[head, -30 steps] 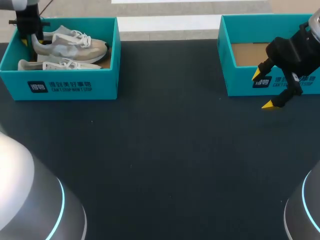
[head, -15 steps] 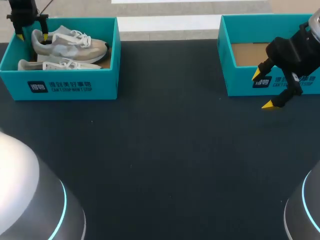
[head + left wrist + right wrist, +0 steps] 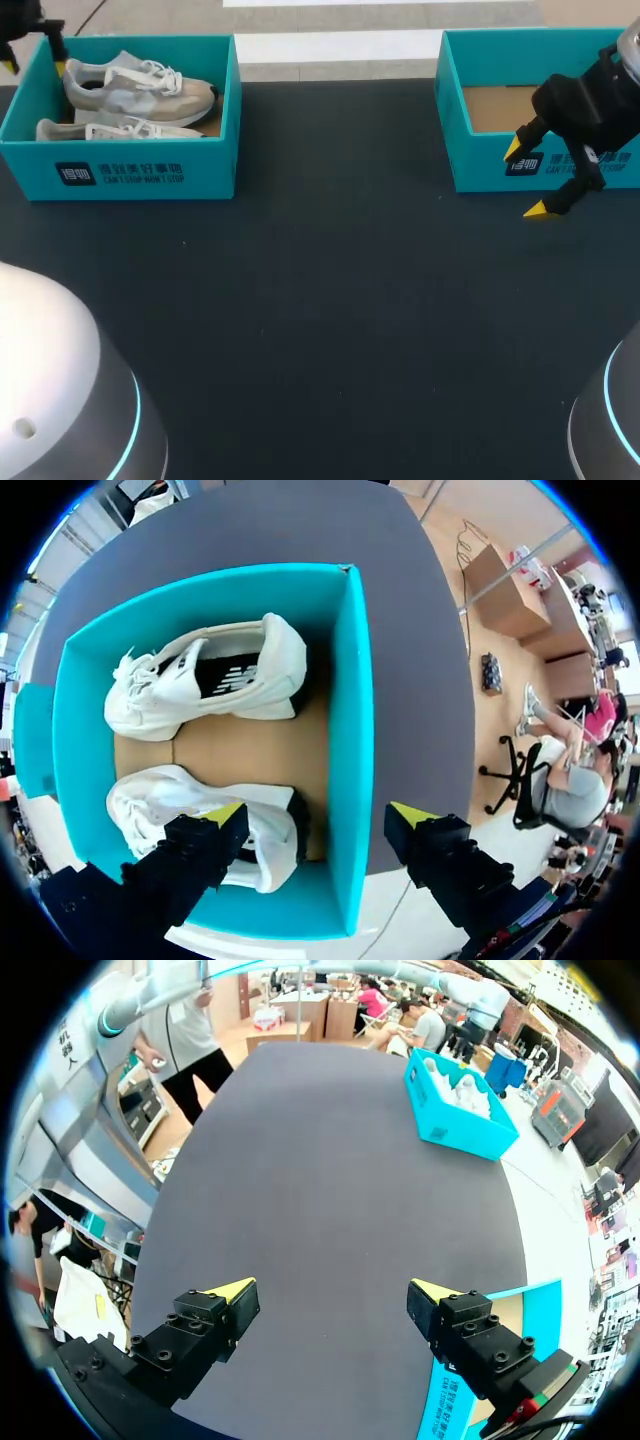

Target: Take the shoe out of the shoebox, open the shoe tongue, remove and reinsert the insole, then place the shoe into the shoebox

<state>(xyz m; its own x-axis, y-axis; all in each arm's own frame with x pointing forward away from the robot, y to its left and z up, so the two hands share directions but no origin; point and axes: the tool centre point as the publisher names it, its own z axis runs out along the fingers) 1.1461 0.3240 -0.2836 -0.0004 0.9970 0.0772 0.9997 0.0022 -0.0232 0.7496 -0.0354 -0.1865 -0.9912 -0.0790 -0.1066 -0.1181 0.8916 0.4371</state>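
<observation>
Upper left of frame: left gripper (image 3: 35,60), fingers spread and empty, hangs astride the shoebox (image 3: 140,172) end wall, seemingly poised for a heel | shoes (image 3: 140,85) lie inside, untaken | right edge: right gripper (image 3: 525,180) agape, holding nothing, parked beside second box (image 3: 470,150).

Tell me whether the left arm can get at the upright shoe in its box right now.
Probably yes: the left gripper hangs open above the open-topped box, straddling its wall, and nothing covers the upright shoe.
</observation>
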